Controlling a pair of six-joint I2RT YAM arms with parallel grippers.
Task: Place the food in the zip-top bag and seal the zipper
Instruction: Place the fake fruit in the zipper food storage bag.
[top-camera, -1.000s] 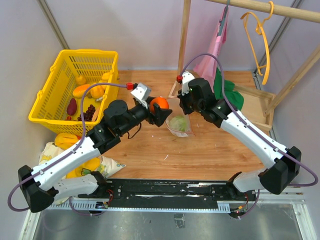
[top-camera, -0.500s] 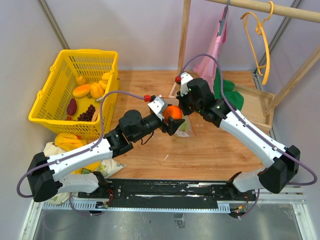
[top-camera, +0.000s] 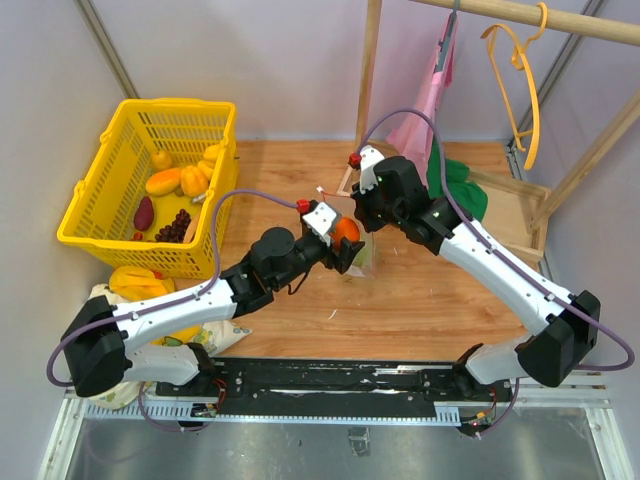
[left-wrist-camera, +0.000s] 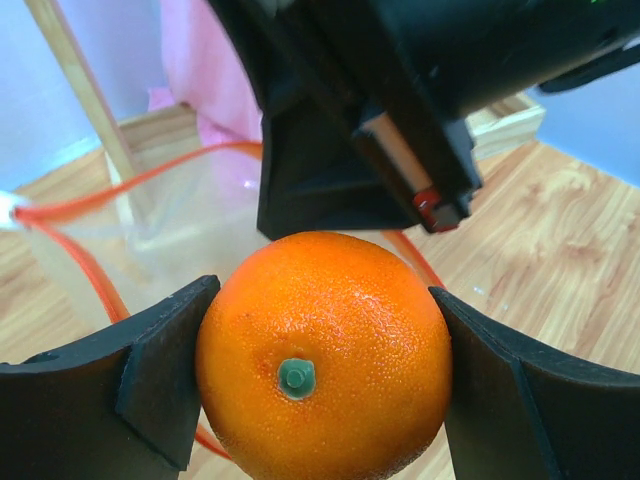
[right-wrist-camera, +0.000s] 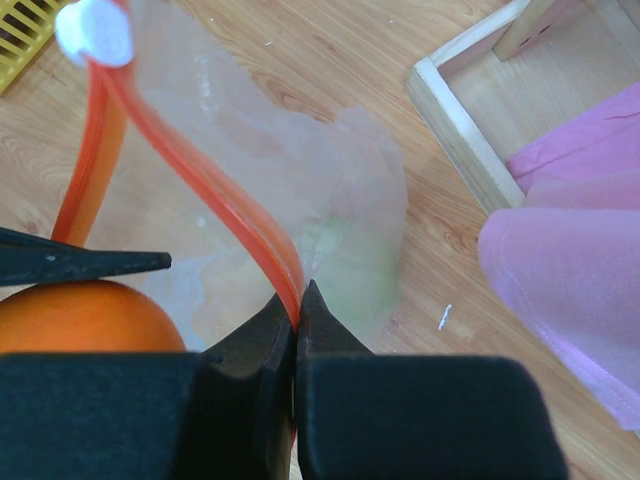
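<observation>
**Item 1, left gripper** (left-wrist-camera: 322, 372). We record its jaws standing wide, with each black finger (left-wrist-camera: 160, 385) pressed flat against a side of the orange (left-wrist-camera: 325, 350). The orange fills the whole gap between them. In the overhead view we find gripper and fruit at the centre of the frame.

**Item 2, right gripper** (right-wrist-camera: 297, 300). Its jaws are closed tight, pinching the orange-red zipper (right-wrist-camera: 200, 170) of the bag (right-wrist-camera: 320, 190). From the pinch the strip climbs to the upper left of the right wrist view and ends at a white tab (right-wrist-camera: 95, 30).

**Item 3, bag.** It hangs from that pinch above the wooden table (top-camera: 420, 300), clear and crinkled. In the left wrist view its mouth stands open as a red loop just behind the orange. We cannot tell whether the orange has passed the rim. A pale green shape (right-wrist-camera: 345, 250) shows through the plastic.

**Item 4, yellow basket** (top-camera: 90, 200). It sits at the upper left of the overhead view. We note inside it:
- yellow-orange pieces (top-camera: 170, 182)
- a purple piece (top-camera: 144, 212)
- dark grapes (top-camera: 178, 225)

**Item 5, snack packets** (top-camera: 135, 282). They lie just below the basket.
</observation>
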